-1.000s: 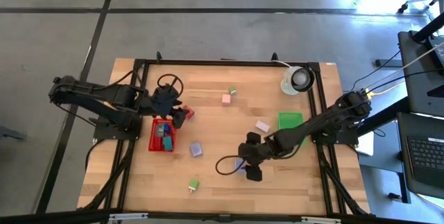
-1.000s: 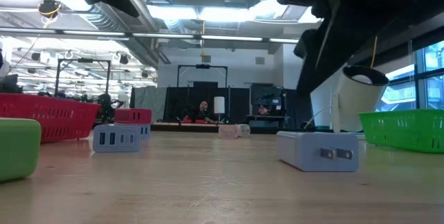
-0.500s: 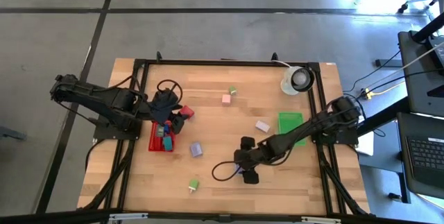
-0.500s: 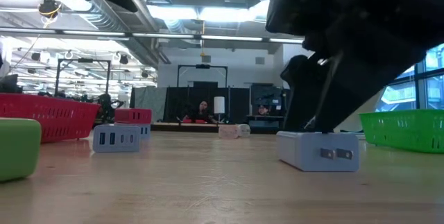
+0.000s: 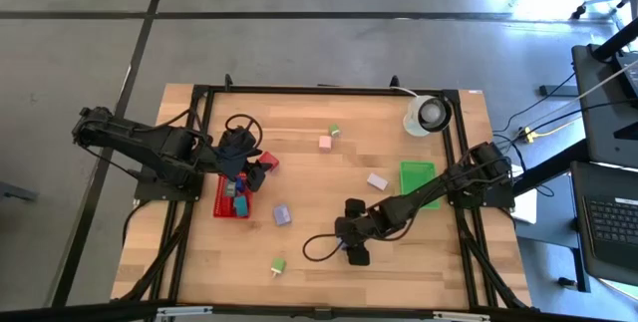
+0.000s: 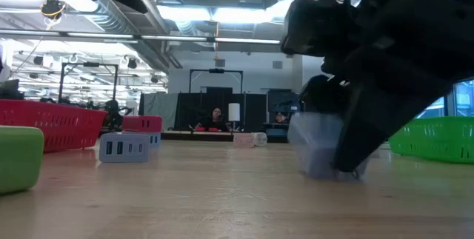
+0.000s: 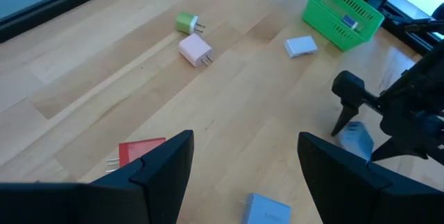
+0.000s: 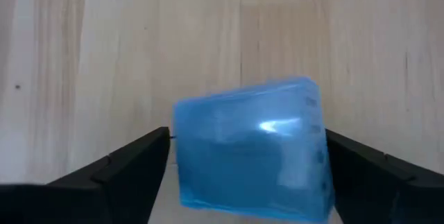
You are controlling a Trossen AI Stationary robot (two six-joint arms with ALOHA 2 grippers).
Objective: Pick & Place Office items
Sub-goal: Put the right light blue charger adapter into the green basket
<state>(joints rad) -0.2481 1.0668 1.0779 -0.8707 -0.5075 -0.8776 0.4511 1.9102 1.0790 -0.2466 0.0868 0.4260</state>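
Observation:
The office items are small blocks scattered on the wooden table: a green one (image 5: pixel 335 131), a pink one (image 5: pixel 325 143), two lavender ones (image 5: pixel 377 179) (image 5: pixel 282 214) and a second green one (image 5: pixel 278 263). My right gripper (image 5: pixel 351 252) stands open near the table's middle, low over a light blue block (image 8: pixel 250 148) that lies on the table between its fingers. My left gripper (image 5: pixel 249 172) hangs open above the red tray (image 5: pixel 221 202), with nothing between its fingers (image 7: pixel 243 161). A red block (image 7: pixel 142 151) lies just beside it. My right gripper slants down over the light blue block, one finger (image 8: pixel 132 168) on each side of it. The block sits askew between them on the table. Whether either finger touches its sides I cannot tell.
The red tray holds several blocks. A green tray (image 5: pixel 417 177) with an item inside lies right of centre. A white roll (image 5: pixel 429 115) stands at the far right corner. A black frame borders the table, and a dark cable loops beside each gripper.
My right gripper has come down and a little toward the table's near left, so that its fingers now stand on either side of the light blue block. In the low view the block shows higher and more upright than before.

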